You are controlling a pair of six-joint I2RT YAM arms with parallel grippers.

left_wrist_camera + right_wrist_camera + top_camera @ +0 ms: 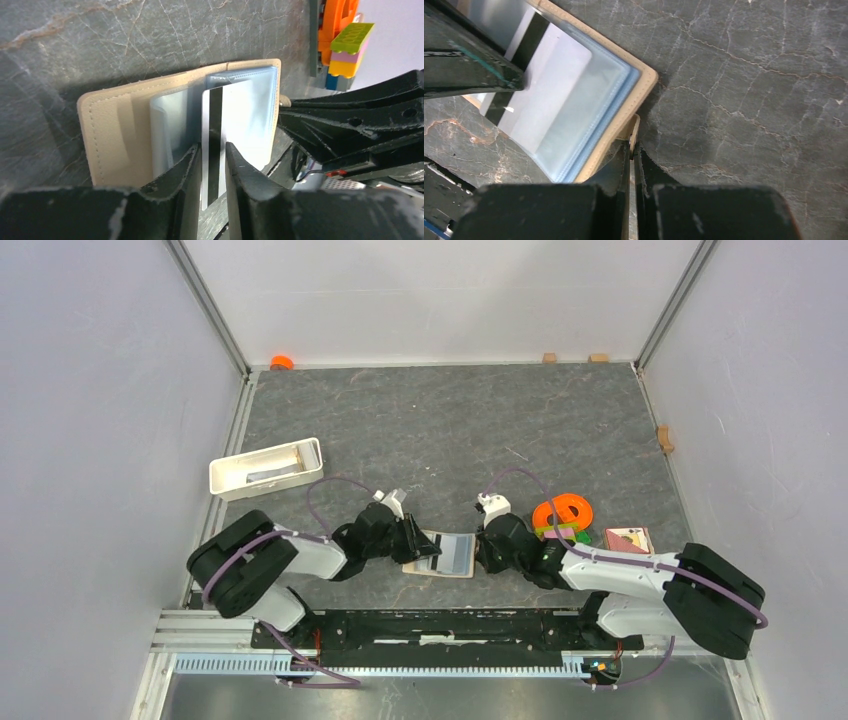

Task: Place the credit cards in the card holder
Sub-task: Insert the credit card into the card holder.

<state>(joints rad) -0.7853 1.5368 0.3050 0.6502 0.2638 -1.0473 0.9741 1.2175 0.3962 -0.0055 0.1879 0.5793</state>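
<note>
Now left gripper (pixel 211 150) narrowly parted around glossy striped card (pixel 216 117); right gripper (pixel 632 152) pinching tab (pixel 635 127) of stitched beige card holder (pixel 646 80).

1. I'm looking at a dark grey, marble-veined counter (pixel 420 430)
2. The beige card holder (pixel 445 555) lies open on it, at the middle of the near edge
3. Over on the left, a white tray (pixel 270 483) sits askew, well apart from the holder
4. To the right lies an orange ring-shaped piece (pixel 562 512) with coloured bricks (pixel 565 532) against it, and just beyond them a pale card with reddish print (pixel 628 539)
5. An orange cap (pixel 281 362) sits in the far left corner, and I count small wooden blocks (pixel 549 357) along the far and right edges
</note>
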